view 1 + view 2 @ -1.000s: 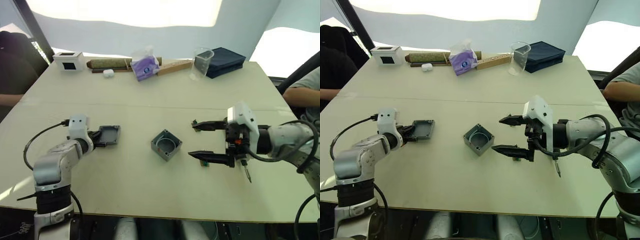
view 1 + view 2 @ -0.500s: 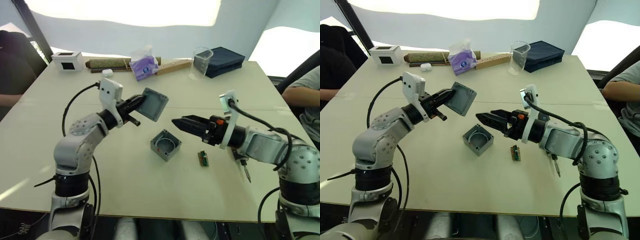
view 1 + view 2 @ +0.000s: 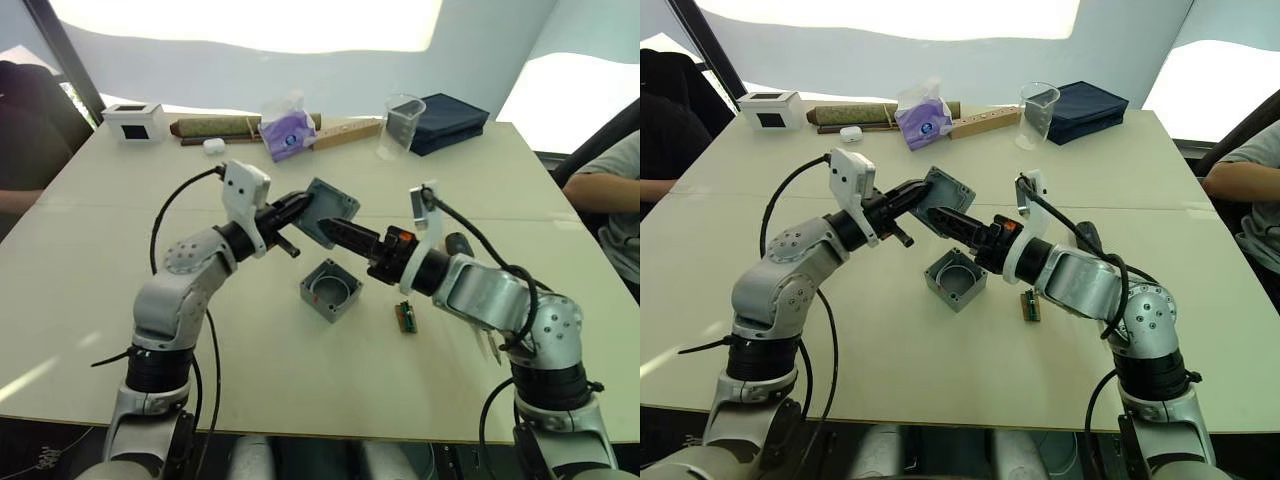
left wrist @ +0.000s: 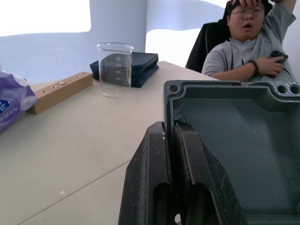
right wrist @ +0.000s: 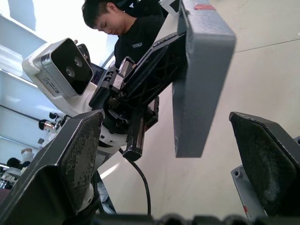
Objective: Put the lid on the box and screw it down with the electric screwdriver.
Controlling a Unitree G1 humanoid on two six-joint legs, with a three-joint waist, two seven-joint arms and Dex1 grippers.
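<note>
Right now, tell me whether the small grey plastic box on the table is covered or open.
Open. The small grey plastic box sits uncovered, hollow showing, while the left gripper holds the shallow grey lid in the air above it.

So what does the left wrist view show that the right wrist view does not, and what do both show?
Left wrist view: a beaker, a dark blue case, a wooden block, a purple pack, and the lid's hollow inside.

Right wrist view: the right gripper open around the lid, a corner of the box and the left arm's camera housing.

Both: the lid, pinched at one edge by the left gripper, the table, and a seated person, a different one in each.
</note>
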